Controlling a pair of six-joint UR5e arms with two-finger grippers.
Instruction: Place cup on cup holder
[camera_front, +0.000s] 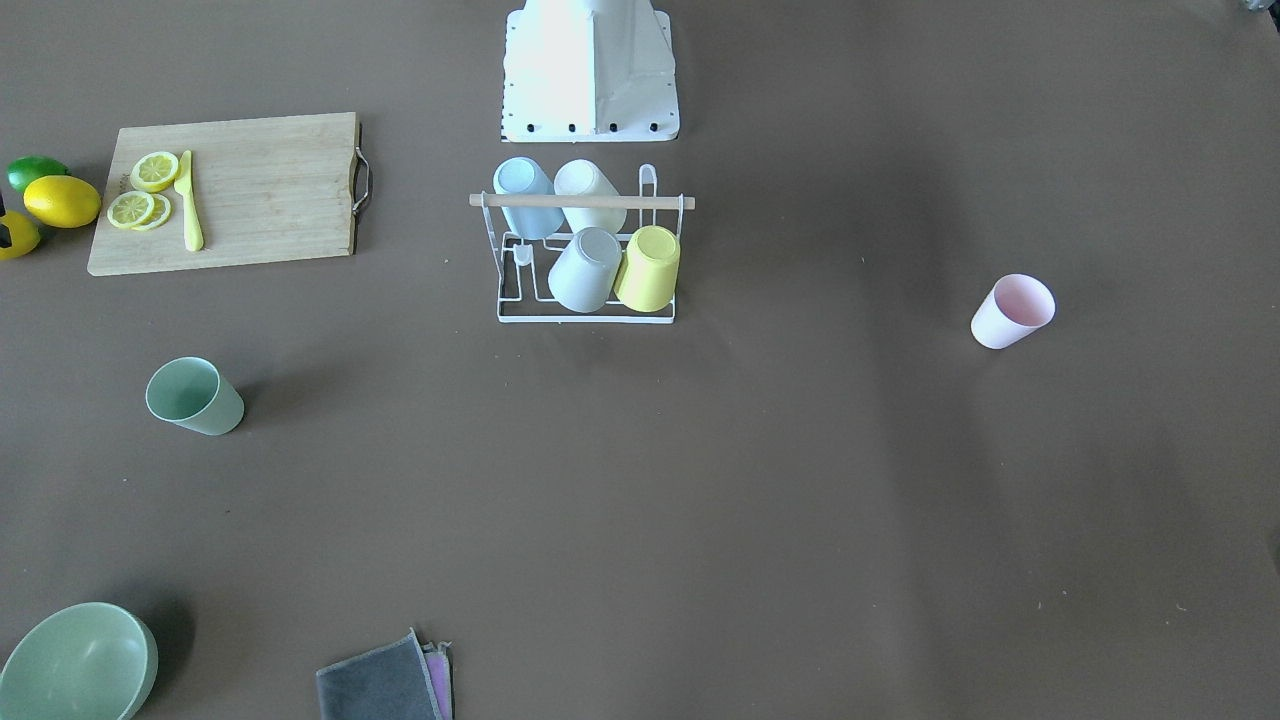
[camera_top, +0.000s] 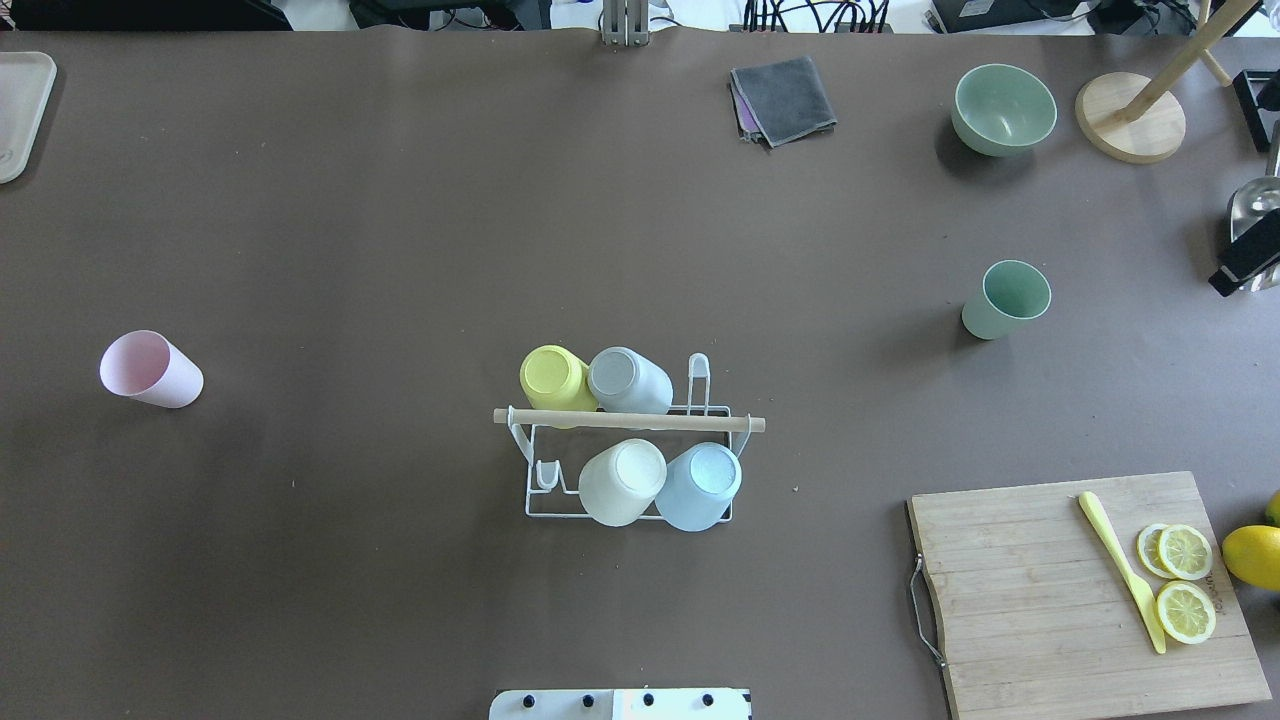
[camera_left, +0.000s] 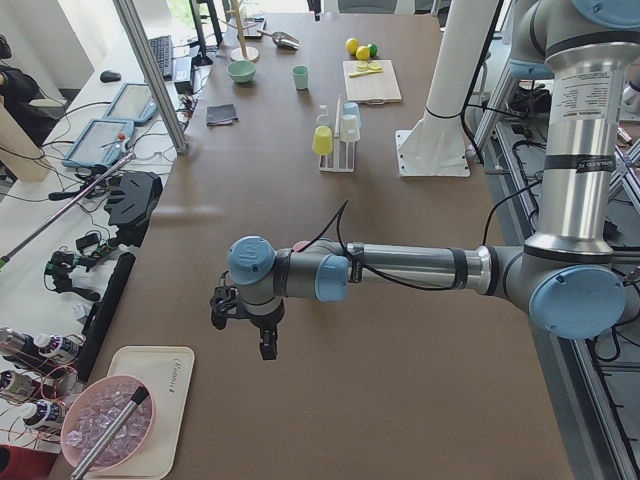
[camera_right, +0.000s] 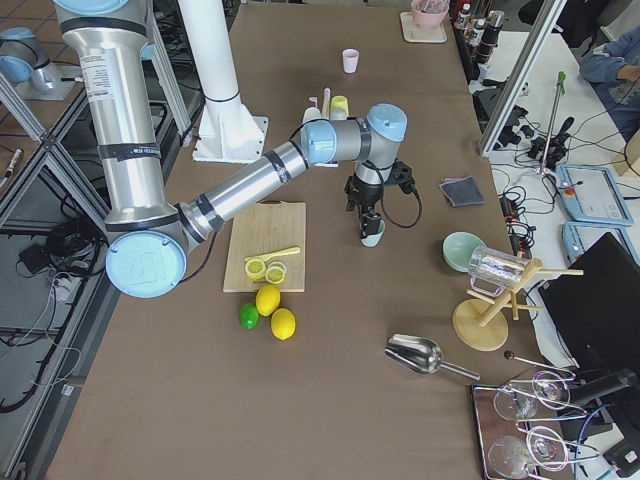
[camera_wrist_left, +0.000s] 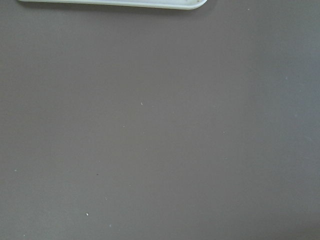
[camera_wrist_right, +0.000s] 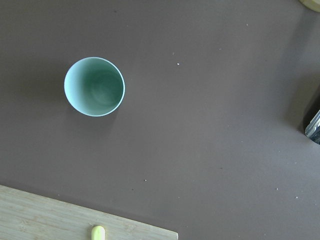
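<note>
The brown bench (camera_top: 400, 250) is bare through the middle, with clutter at the edges. Nearest the robot's base stands the rack (camera_top: 630, 421), carrying four upturned cups: cream and blue in the near row, yellow and grey in the far row. I can see two bare prongs, one at the near left corner and one at the far right.

Farther out on the right, the green cup (camera_top: 1005, 298) stands mouth up, well apart from the rack. The pink cup (camera_top: 150, 369) stands the same way, far off to the left.

My right claw (camera_right: 370, 225) hovers over the green cup, and the side camera shows it. From there it seems clear of the rim, but I cannot tell whether its fingers are spread. The same goes for the left claw (camera_left: 262, 335), which hangs over bare bench at the left end.

I judge this to be the approach, with nothing gripped yet. The wrist camera has the cup up and left of centre. So next I would centre over it, come down, pinch the wall, lift, turn it over and seat it on a free prong.
</note>
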